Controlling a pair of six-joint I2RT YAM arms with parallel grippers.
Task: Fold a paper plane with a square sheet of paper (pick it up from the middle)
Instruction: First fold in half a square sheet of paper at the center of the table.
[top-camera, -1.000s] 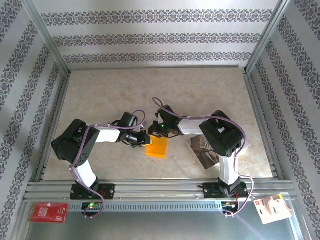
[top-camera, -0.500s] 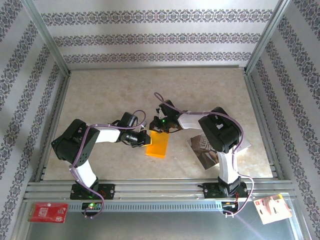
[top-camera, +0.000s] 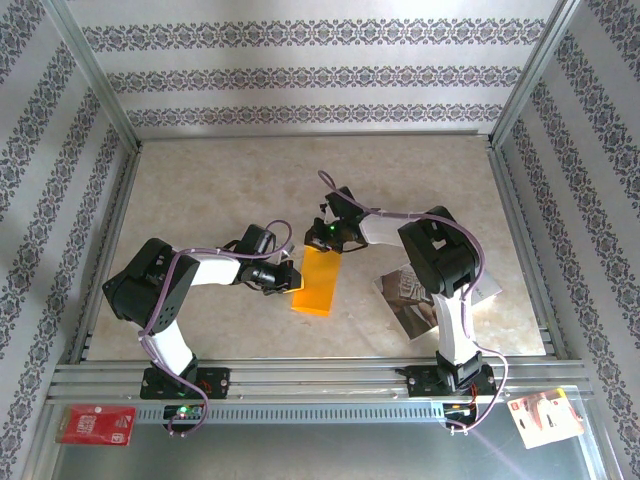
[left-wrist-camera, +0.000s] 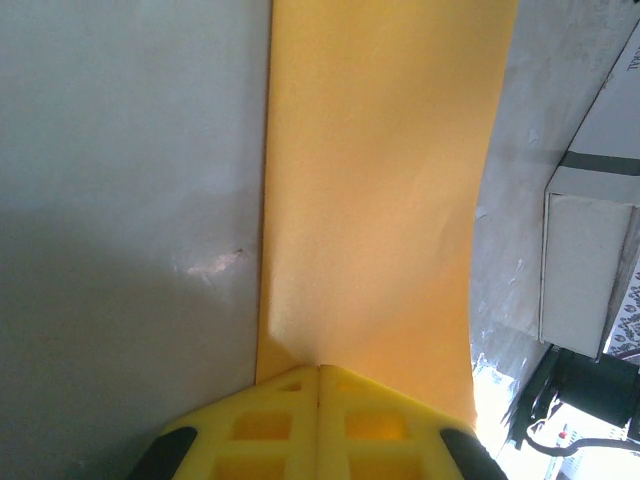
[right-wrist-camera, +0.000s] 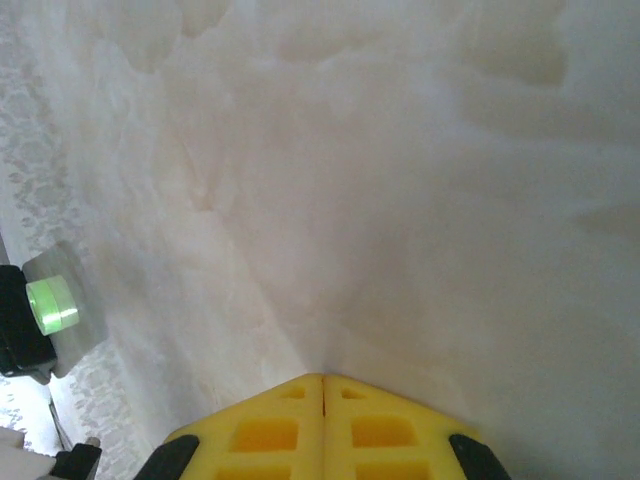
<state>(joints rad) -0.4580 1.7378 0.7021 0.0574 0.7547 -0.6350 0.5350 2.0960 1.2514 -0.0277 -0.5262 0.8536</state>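
Note:
The square sheet of paper (top-camera: 318, 283) is bright orange and shows as a narrow upright strip near the middle of the table. My left gripper (top-camera: 289, 279) reaches in from the left and is shut on the sheet's left edge. In the left wrist view the orange sheet (left-wrist-camera: 380, 200) runs away from the closed yellow fingertips (left-wrist-camera: 290, 400), with a small pucker at their seam. My right gripper (top-camera: 321, 240) sits just past the strip's far end. It is shut, with nothing in it, over bare table (right-wrist-camera: 400, 180).
A glossy grey-brown photo sheet (top-camera: 408, 298) lies under the right arm. A red card (top-camera: 95, 424) and a white-and-red card (top-camera: 545, 416) rest on the near rail. Metal frame rails (top-camera: 520, 230) border the table. The right arm's white link (left-wrist-camera: 590, 260) shows beside the paper.
The right gripper has drawn back toward the far side, off the paper. More of the orange sheet now shows as a longer strip. The left gripper has not moved.

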